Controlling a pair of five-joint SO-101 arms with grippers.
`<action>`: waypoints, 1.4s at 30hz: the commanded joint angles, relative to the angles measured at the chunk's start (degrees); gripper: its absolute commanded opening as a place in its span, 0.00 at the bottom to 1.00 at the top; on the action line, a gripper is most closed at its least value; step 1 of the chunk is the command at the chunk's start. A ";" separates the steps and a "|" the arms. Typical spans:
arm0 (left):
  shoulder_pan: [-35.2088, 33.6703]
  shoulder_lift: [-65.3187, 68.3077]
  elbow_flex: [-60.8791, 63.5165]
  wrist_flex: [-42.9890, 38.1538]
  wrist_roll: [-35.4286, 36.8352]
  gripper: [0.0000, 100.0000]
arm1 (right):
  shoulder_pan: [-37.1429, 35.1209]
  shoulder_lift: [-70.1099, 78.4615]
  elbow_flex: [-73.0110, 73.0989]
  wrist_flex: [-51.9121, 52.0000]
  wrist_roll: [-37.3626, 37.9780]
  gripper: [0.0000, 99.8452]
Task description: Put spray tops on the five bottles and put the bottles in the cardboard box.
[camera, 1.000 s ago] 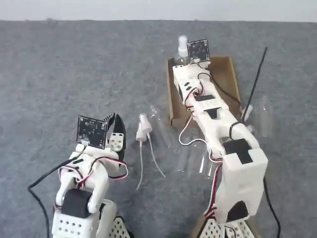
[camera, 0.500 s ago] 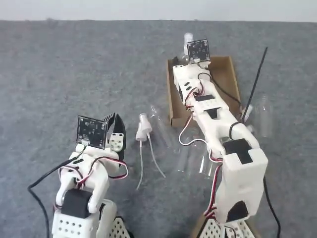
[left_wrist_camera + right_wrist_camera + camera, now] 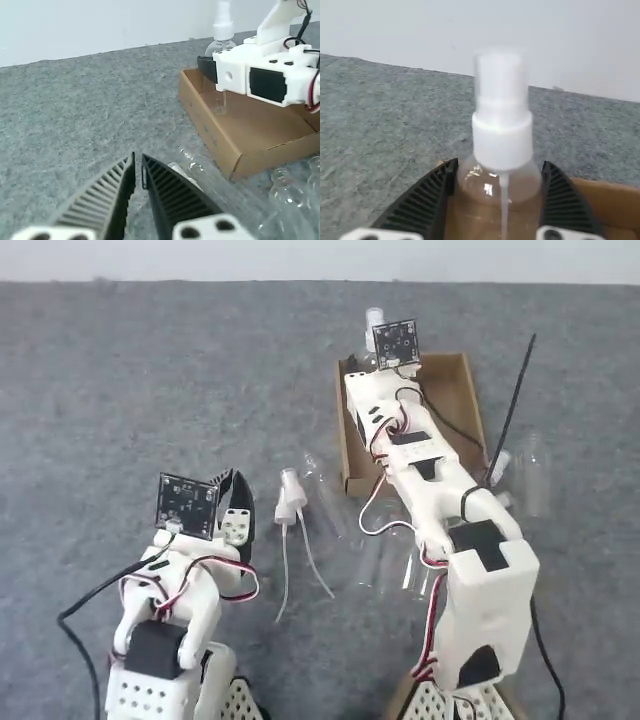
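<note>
Spray tops (image 3: 291,498), two of them, lie loose on the grey carpet (image 3: 150,380) just to the right of my left gripper (image 3: 138,159), whose jaws are all but closed with nothing between them. Further right, bare bottles (image 3: 385,562) lie on their sides, much nearer me than my right gripper (image 3: 498,167). That one is opening around a capped bottle (image 3: 490,187) at its shoulders, upright, over the far end of the cardboard box (image 3: 210,131).
</note>
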 commanded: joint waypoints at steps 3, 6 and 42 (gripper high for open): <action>-0.35 -0.79 -0.57 -1.93 0.79 0.01 | -0.22 -1.27 -2.73 0.57 -0.26 0.28; -0.35 -0.79 -0.57 -1.93 0.70 0.01 | -0.13 -1.27 -2.81 0.57 -0.26 0.28; -0.62 -0.79 -0.57 -1.93 0.62 0.01 | 0.40 -54.11 -4.04 60.26 -0.26 0.28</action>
